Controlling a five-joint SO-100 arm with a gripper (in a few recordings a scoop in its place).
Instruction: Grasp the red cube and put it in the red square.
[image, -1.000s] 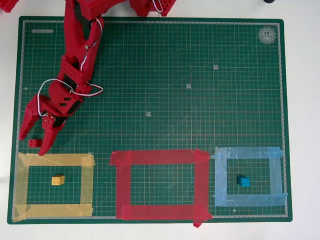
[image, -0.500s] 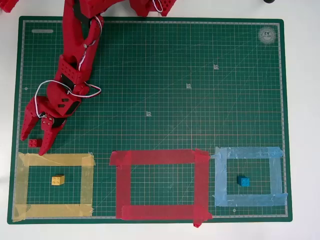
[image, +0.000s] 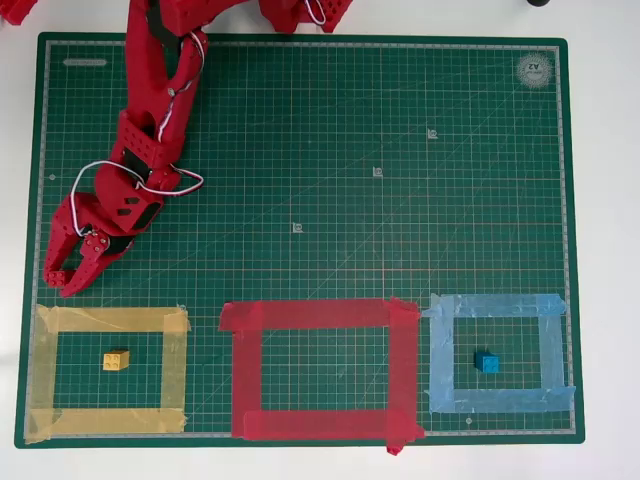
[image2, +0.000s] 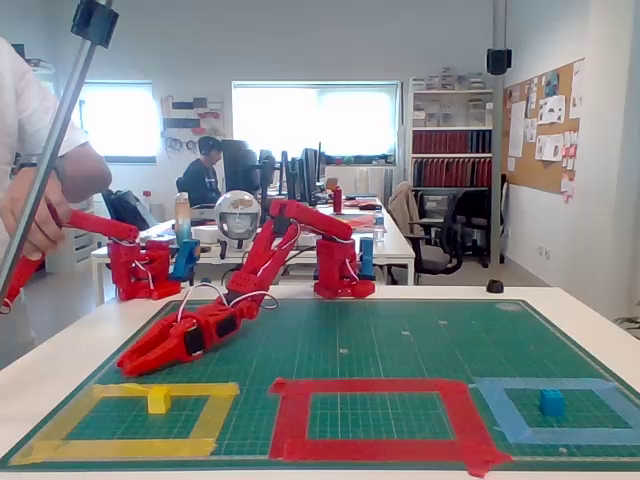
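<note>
Since the earlier frame, claw closes onto red cube, now largely hidden between its fingers.

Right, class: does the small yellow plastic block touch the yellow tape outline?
Apart. The overhead view shows green mat all round the small yellow plastic block inside the yellow tape outline.

White table bearing a green cutting mat; on the mat, yellow tape outline, red square, light blue tape outline, yellow block, blue block.
</note>
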